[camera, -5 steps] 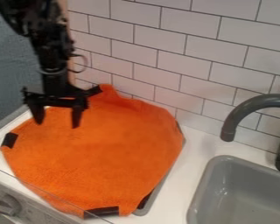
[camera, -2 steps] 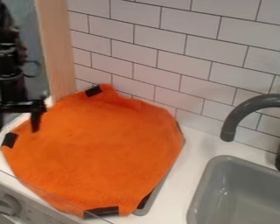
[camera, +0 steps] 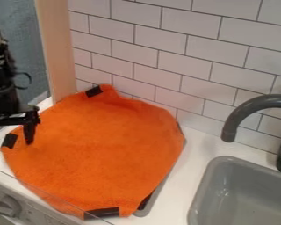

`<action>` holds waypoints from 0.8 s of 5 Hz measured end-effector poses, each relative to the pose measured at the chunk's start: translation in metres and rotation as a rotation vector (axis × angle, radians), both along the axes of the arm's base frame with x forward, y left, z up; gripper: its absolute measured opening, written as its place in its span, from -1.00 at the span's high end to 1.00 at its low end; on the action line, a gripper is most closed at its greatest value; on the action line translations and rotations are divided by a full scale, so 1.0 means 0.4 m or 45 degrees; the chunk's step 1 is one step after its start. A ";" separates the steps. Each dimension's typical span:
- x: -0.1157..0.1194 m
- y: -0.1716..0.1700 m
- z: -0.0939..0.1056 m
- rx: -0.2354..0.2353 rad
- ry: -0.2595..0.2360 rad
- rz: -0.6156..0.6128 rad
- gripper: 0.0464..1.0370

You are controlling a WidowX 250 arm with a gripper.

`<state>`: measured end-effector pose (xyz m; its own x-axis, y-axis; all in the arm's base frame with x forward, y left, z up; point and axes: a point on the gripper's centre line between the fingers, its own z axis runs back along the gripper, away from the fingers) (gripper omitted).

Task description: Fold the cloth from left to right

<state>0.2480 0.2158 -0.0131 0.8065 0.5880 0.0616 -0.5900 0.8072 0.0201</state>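
The gripper (camera: 11, 139) hangs at the left edge of the view, open, its two fingers on either side of the black patch on the cloth's left corner. Its right finger overlaps the cloth in the view; whether it touches is not clear. The orange cloth (camera: 96, 149) lies spread out over the left part of the counter, with black patches at its corners and a slight ripple along its back edge.
A grey sink basin (camera: 248, 193) is at the right, with a dark grey faucet (camera: 251, 107) behind it. White wall tiles (camera: 184, 48) rise behind the counter (camera: 196, 140). A stove knob (camera: 8, 205) sits at the front left.
The arm has moved left from above the cloth's back left part, and its gripper has come down toward the left corner. The cloth has not moved.
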 end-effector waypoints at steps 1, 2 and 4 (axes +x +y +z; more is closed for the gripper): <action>0.005 0.008 -0.019 -0.023 0.001 0.000 -0.92; 0.010 0.010 -0.040 -0.049 0.020 0.001 -0.92; 0.016 0.018 -0.042 -0.053 0.032 0.010 -0.26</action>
<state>0.2545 0.2230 -0.0298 0.8031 0.5956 0.0168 -0.5957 0.8032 0.0014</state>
